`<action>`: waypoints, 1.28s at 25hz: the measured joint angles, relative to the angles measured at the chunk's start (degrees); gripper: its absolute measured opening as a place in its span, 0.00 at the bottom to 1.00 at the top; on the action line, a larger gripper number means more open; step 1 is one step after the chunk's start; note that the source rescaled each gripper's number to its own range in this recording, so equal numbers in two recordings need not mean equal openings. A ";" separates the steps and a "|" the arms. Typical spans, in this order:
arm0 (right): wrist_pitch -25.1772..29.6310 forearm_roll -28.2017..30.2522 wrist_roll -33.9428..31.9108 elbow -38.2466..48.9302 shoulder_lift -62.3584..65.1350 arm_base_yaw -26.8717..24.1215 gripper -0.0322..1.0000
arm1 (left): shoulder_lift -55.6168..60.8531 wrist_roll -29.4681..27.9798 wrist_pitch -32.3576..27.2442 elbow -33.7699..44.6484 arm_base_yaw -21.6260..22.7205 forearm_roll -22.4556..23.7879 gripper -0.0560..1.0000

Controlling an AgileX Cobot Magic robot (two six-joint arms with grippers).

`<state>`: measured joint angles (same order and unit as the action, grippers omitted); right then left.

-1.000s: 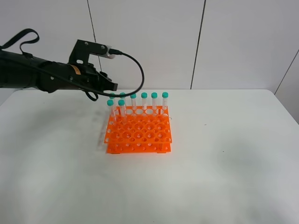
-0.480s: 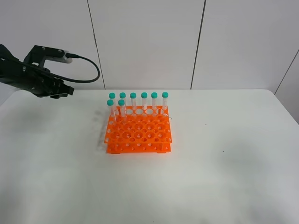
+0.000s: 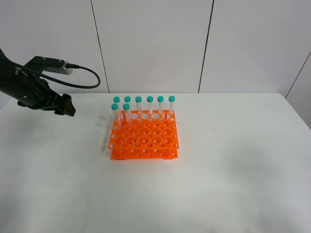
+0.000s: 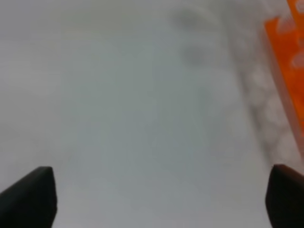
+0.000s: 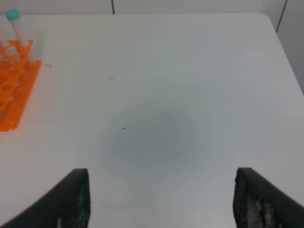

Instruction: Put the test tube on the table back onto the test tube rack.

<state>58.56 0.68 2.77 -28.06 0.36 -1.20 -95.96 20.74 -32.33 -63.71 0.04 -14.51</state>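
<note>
1. My left gripper [image 3: 65,108] hung over the far left part of the table [image 3: 218,184], well apart from the rack [image 3: 144,141].
2. In my left wrist view the left gripper's [image 4: 159,194] two dark fingertips [image 4: 31,194] stood at opposite edges of the picture, jaws wide apart, with nothing between them but blurred white table [image 4: 142,118].
3. An orange edge of the rack [image 4: 287,61] showed at one side of that same view.
4. My right gripper [image 5: 161,197] was outside the high view. Its own camera showed both fingers [image 5: 64,199] spread wide over bare table [image 5: 190,71], holding nothing.
5. That right wrist view also caught a corner of the rack [image 5: 14,90] with one capped tube [image 5: 16,26] standing in it.
6. The rack sat near the middle of the table, a little left of centre.
7. Eight tubes with teal caps stood upright in it: six in the back row [image 3: 144,107] and two just in front of them at the left end [image 3: 121,114].
8. I could not tell the task's tube from the others; every tube I saw stood in the rack, and none lay on the table.
</note>
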 joint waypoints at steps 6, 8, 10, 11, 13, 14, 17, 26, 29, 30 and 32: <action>0.00 0.00 0.00 0.00 0.00 0.00 0.85 | 4.63 -0.58 -7.22 0.00 0.00 0.00 1.00; 0.00 0.00 0.00 0.00 0.00 0.00 0.85 | 6.85 -0.62 -9.62 0.00 0.00 0.00 1.00; 0.00 0.00 0.00 0.00 0.00 0.00 0.85 | 9.35 -0.64 -11.89 0.00 0.00 0.00 1.00; 0.00 0.00 0.00 0.00 0.00 0.00 0.85 | 10.41 -0.64 -13.24 0.00 0.00 0.00 1.00; 0.00 0.00 0.00 0.00 0.00 0.00 0.85 | 12.94 -0.64 -16.11 0.00 0.00 0.00 1.00; 0.00 0.00 0.00 0.00 0.00 0.00 0.85 | 14.08 -0.64 -17.99 0.00 0.00 0.00 1.00; 0.00 0.00 0.00 0.00 0.00 0.00 0.85 | 19.11 -0.57 -23.41 0.00 0.00 0.00 1.00; 0.00 0.00 0.00 0.00 0.00 0.00 0.85 | 37.71 -0.57 -31.67 0.00 0.00 0.00 1.00; 0.00 0.00 0.00 0.00 0.00 0.00 0.85 | 43.88 -0.57 -31.79 0.00 0.00 0.00 1.00; 0.00 0.00 0.00 0.00 0.00 0.00 0.85 | 46.01 -0.57 -31.79 0.43 0.00 0.00 1.00; 0.00 0.00 0.00 0.00 0.00 0.00 0.85 | 50.23 -0.57 -32.16 2.52 0.00 0.00 1.00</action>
<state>58.56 0.68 2.77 -28.06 0.36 -1.20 -45.73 20.17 -64.49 -61.20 0.04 -14.51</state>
